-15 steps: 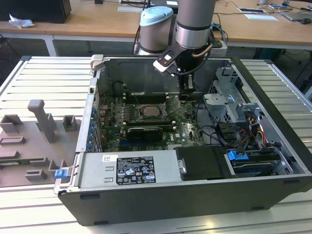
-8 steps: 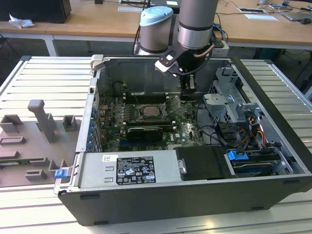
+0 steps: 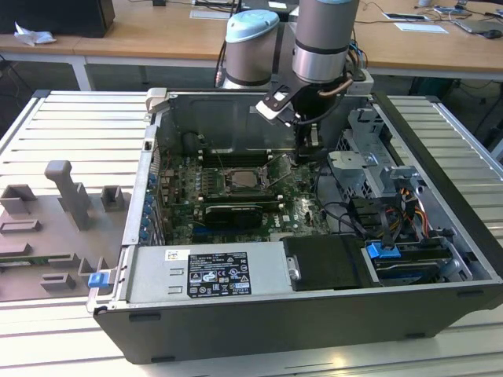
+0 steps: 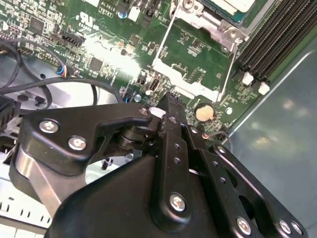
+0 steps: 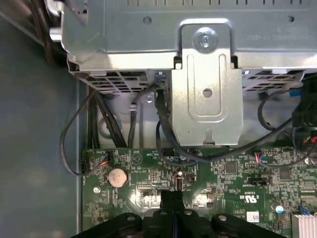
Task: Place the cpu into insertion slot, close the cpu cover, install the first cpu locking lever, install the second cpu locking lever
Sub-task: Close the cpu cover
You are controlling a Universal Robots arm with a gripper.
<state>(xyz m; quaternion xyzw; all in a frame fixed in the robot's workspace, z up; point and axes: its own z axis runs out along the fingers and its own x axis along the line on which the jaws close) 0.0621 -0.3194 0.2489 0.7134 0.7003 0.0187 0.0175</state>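
Note:
The cpu [image 3: 244,177] lies pale and silver in the insertion slot [image 3: 229,181] in the middle of the green board; in the second wrist view its face [image 4: 232,5] shows inside the slot's silver rim [image 4: 218,29]. The cpu cover [image 4: 187,83], a thin silver frame, stands swung open away from the slot, toward my gripper; the exterior view shows it [image 3: 280,173] raised on the socket's right side. My gripper [image 3: 308,154] hangs just right of it, shut with nothing held. Its black fingertips [image 4: 170,100] [image 5: 173,199] sit close to the cover's free edge; contact cannot be told.
Long black memory slots [image 4: 277,39] run beside the socket. A coin battery [image 5: 118,176] and black cables [image 5: 163,129] lie near the fingertips, below a metal drive bracket [image 5: 208,84]. A graphics card [image 3: 232,212] and the power supply [image 3: 212,271] sit nearer the front. Grey fixtures [image 3: 63,204] stand outside the case.

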